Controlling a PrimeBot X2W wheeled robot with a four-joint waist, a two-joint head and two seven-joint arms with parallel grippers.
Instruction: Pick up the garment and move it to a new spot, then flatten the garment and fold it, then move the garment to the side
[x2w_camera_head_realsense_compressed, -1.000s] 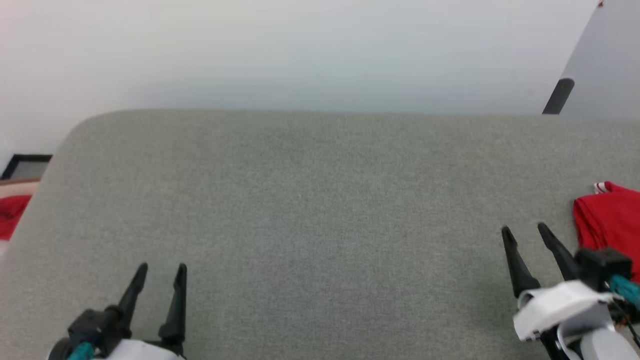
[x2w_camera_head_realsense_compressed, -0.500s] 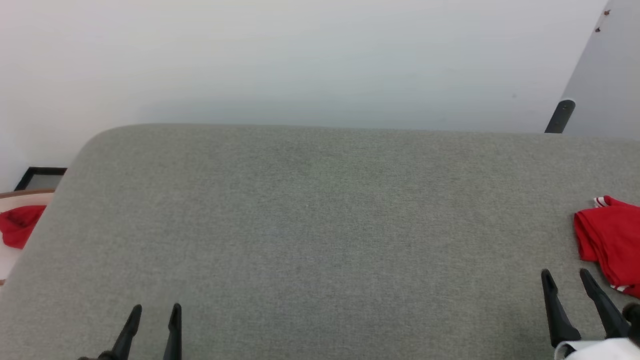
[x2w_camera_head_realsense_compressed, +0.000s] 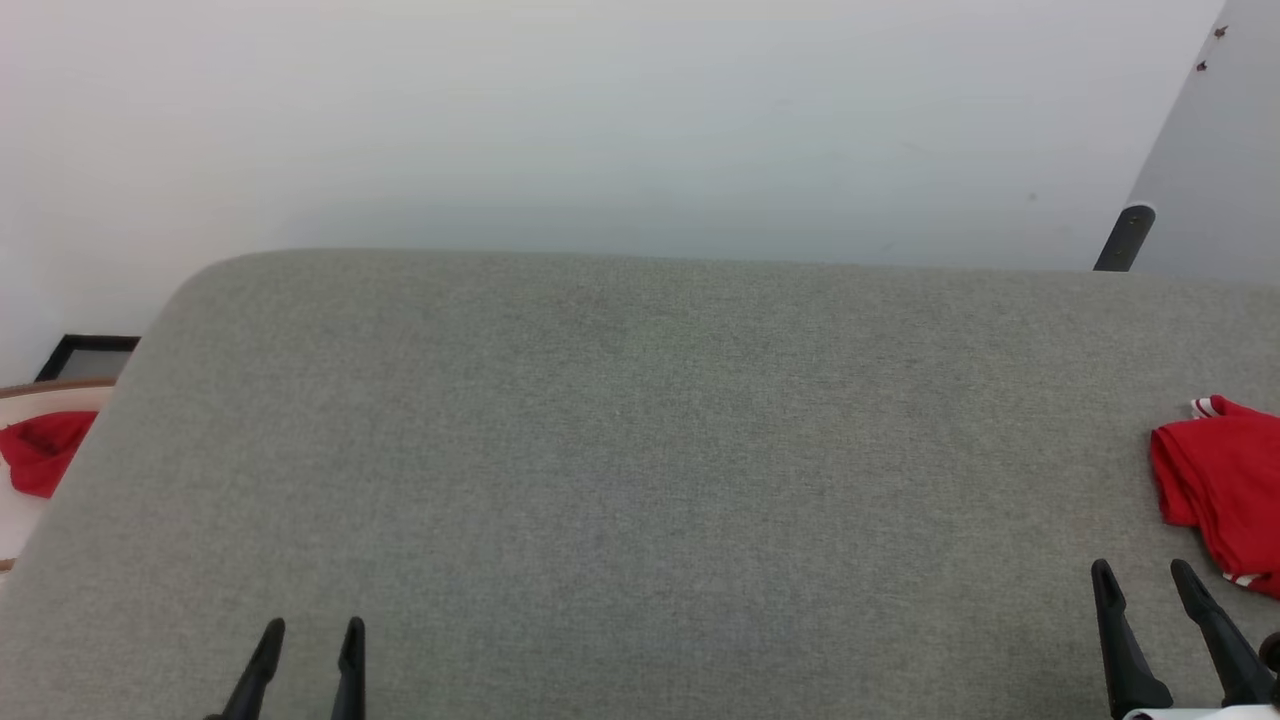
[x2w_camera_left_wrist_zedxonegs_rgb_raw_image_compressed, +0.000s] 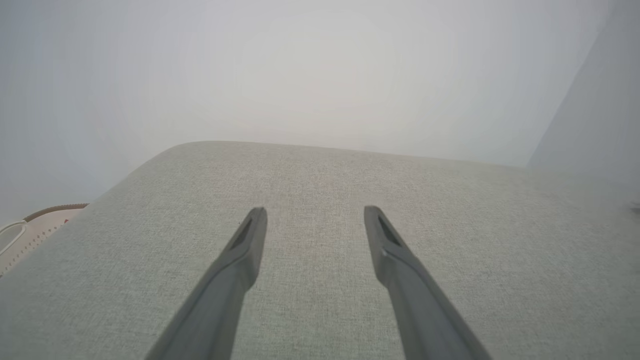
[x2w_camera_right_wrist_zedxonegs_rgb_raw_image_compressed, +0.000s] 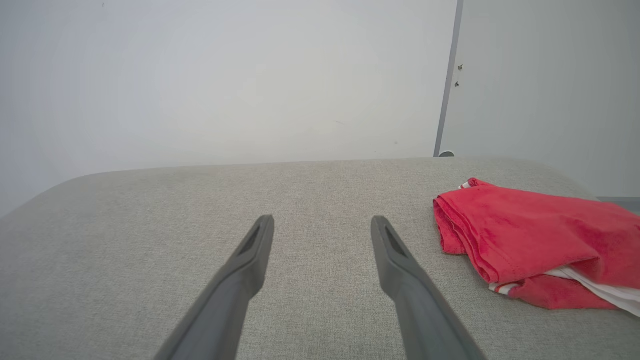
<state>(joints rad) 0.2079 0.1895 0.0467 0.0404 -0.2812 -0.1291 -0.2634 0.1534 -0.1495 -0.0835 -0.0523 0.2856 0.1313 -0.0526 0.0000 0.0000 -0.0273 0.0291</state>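
Observation:
The garment (x2w_camera_head_realsense_compressed: 1222, 485), a red shirt with white-and-red striped trim, lies folded at the right edge of the grey surface (x2w_camera_head_realsense_compressed: 640, 450). The right wrist view shows the garment (x2w_camera_right_wrist_zedxonegs_rgb_raw_image_compressed: 530, 237) as a folded red bundle with white fabric at its near corner. My right gripper (x2w_camera_head_realsense_compressed: 1143, 572) stands open low on the right, just left of the garment and apart from it; nothing is between its fingers (x2w_camera_right_wrist_zedxonegs_rgb_raw_image_compressed: 400, 270). At the lower left my left gripper (x2w_camera_head_realsense_compressed: 313, 630) is open over bare grey fabric, its fingers (x2w_camera_left_wrist_zedxonegs_rgb_raw_image_compressed: 240, 250) empty.
A red cloth scrap (x2w_camera_head_realsense_compressed: 42, 450) lies beyond the surface's left edge on a pale object. A black frame (x2w_camera_head_realsense_compressed: 85, 352) sits on the floor there. A white wall rises behind the surface, with a dark post (x2w_camera_head_realsense_compressed: 1122, 238) at the far right corner.
The head camera has tilted, so the whole picture has shifted down. Both grippers have drawn back toward the bottom edge, the right one away from the garment. Both stay open.

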